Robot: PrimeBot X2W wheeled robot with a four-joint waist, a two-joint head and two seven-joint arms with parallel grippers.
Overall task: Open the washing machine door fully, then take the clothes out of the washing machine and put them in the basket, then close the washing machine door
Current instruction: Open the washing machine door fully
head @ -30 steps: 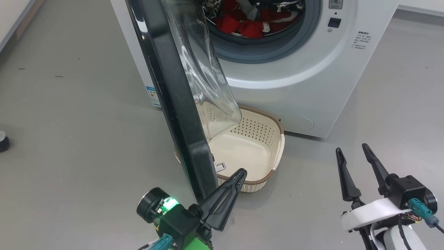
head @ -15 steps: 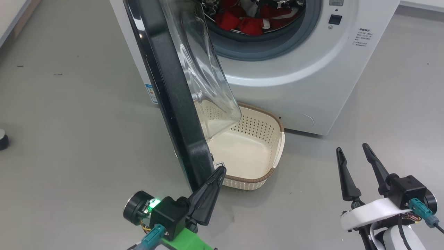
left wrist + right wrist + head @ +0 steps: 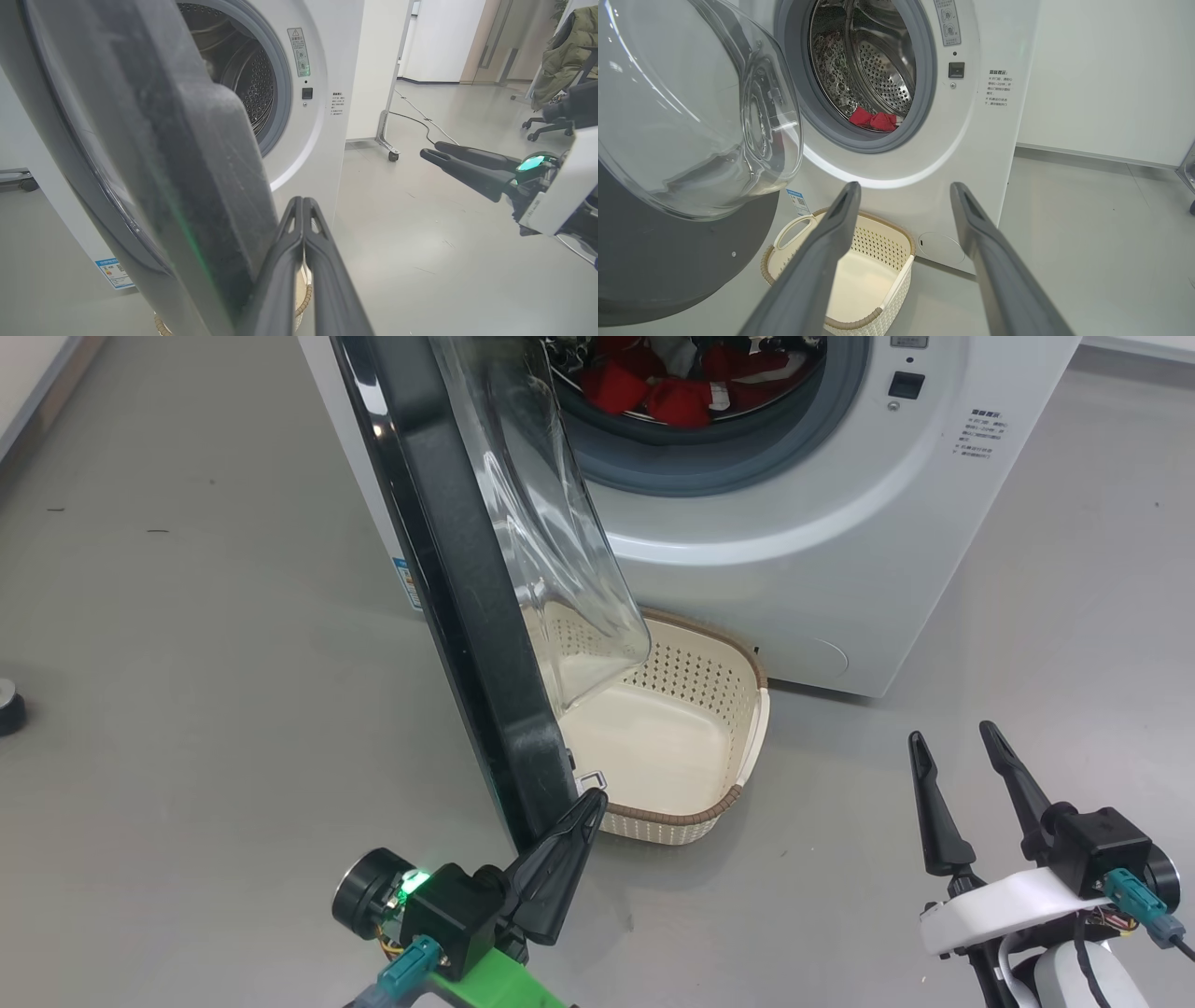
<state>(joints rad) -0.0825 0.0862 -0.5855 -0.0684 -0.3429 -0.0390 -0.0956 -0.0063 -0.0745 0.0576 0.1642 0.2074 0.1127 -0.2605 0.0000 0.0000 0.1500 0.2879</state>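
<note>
The washing machine door (image 3: pixel 457 597) stands swung out towards me, edge-on, its clear glass bowl (image 3: pixel 551 541) hanging over the basket (image 3: pixel 691 817). My left gripper (image 3: pixel 596 798) is shut and holds nothing. Its tips rest at the door's lower near edge, on the inner side. In the left wrist view the shut left gripper (image 3: pixel 302 200) lies against the door (image 3: pixel 163 140). Red clothes (image 3: pixel 672 392) lie in the drum of the washing machine (image 3: pixel 794 551). My right gripper (image 3: pixel 952 733) hangs open and holds nothing, to the right of the basket. The right wrist view shows this gripper (image 3: pixel 904 186), the clothes (image 3: pixel 873 120) and the basket (image 3: pixel 882 247).
A dark round object (image 3: pixel 7 709) sits on the grey floor at the far left. In the left wrist view a wheeled stand (image 3: pixel 387 140) with a cable is beside the machine. A chair with a green jacket (image 3: pixel 560 56) stands further off.
My left gripper has slid left, from over the basket's near rim to the door's lower edge. The camera has shifted slightly. The right gripper has stayed put.
</note>
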